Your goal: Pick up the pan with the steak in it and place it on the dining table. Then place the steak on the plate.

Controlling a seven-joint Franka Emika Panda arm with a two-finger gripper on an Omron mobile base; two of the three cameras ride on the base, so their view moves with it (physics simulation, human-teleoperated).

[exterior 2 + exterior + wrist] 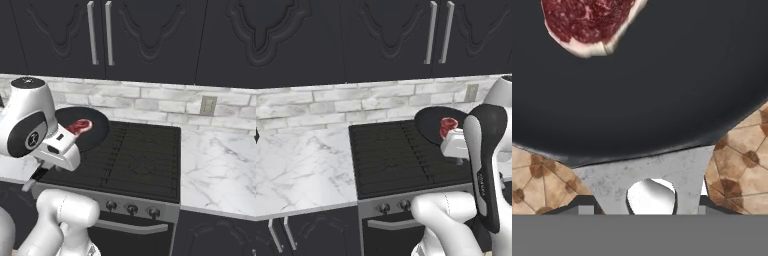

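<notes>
The black pan point(431, 122) hangs tilted in front of the right side of the stove, with the red marbled steak point(448, 125) lying in it. From the other side, the pan point(90, 127) and the steak point(79, 126) are held in front of the stove's left edge. My gripper point(456, 145) point(60, 145) is shut on the pan's handle. In the hand view the grey handle point(677, 167), with its hanging hole, runs between my fingertips. Above it lie the pan point(662, 90) and the steak point(587, 22). The dining table and the plate are out of view.
The black stove point(391, 155) has grates and front knobs point(131, 209). Marble counter point(301, 170) point(220, 170) flanks it. Dark upper cabinets point(356, 35) hang over a white brick wall. Brown tiled floor point(742, 165) shows below the pan's rim.
</notes>
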